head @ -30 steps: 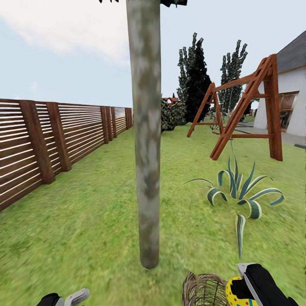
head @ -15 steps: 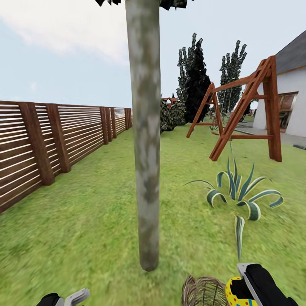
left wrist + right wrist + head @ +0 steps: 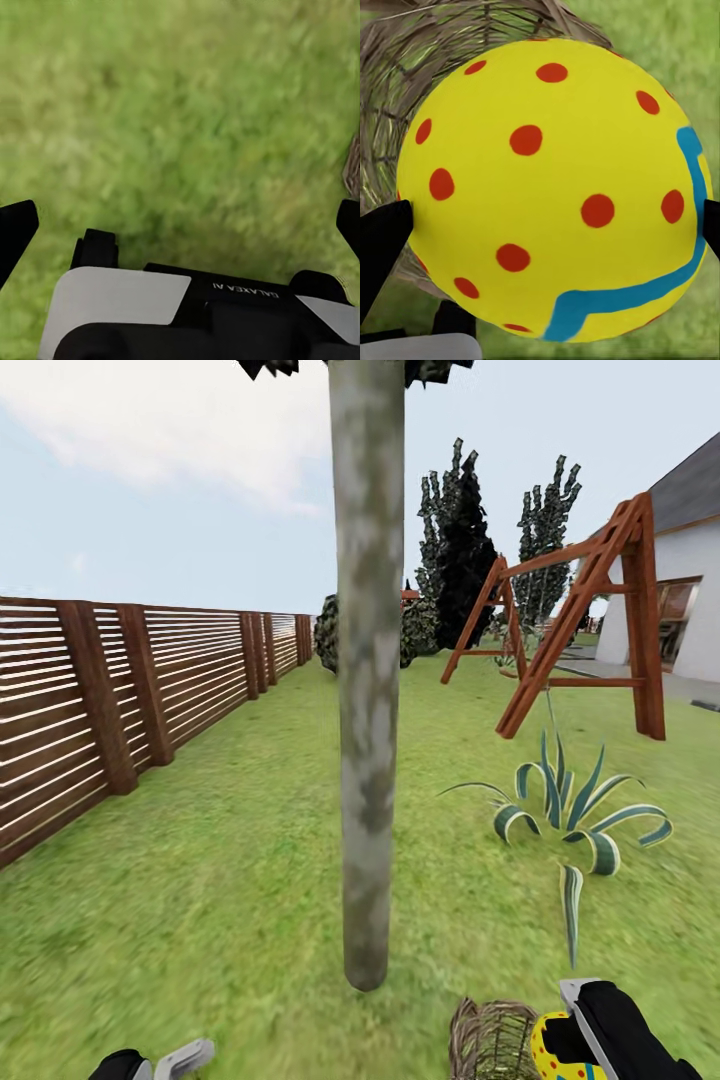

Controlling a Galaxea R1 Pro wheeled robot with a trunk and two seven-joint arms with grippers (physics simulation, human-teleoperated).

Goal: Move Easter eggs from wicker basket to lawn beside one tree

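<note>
A yellow Easter egg (image 3: 555, 187) with red dots and a blue zigzag band sits between the black fingertips of my right gripper (image 3: 547, 217), which is shut on it. The head view has that egg (image 3: 552, 1048) at the bottom right, beside the wicker basket (image 3: 492, 1038) on the lawn (image 3: 200, 900). The basket's weave (image 3: 442, 52) lies behind the egg in the right wrist view. The tree (image 3: 368, 690) with its bare grey-green trunk rises just beyond the basket. My left gripper (image 3: 180, 225) hangs open over grass; its tip (image 3: 180, 1057) is at the bottom left.
A brown slat fence (image 3: 110, 700) runs along the left. A spiky striped plant (image 3: 565, 815) grows right of the trunk, with a wooden swing frame (image 3: 585, 630) and a white house (image 3: 685, 590) behind it. Dark columnar trees (image 3: 465, 550) and a round bush (image 3: 330, 632) stand far back.
The whole head view has shifted: the trunk and basket now sit further right in the picture and the round bush shows left of the trunk. Both grippers keep their places.
</note>
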